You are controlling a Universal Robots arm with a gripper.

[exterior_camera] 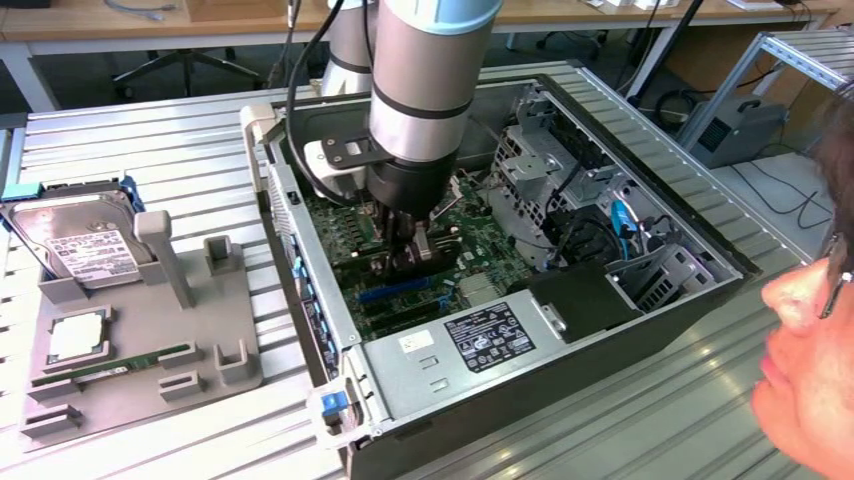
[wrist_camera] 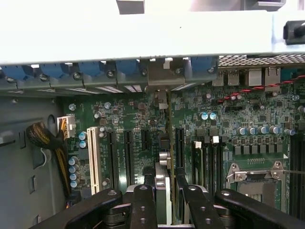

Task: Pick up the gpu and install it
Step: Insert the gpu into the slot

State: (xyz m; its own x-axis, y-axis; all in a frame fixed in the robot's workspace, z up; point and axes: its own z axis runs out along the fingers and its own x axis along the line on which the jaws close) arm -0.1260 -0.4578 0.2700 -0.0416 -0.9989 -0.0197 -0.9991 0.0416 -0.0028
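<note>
Tool grips gpu edge-on, long axis toward rear bracket slots.

A silver-grey tubular arm with a black band and cables is ended by a black gripper.

There is one arm with one gripper, upper middle of the exterior view. One open computer case sits in the middle. One gpu stands on edge in the middle of the wrist view. At the left are one grey tray, one hard drive and one RAM stick. One person is at the right edge.
</note>
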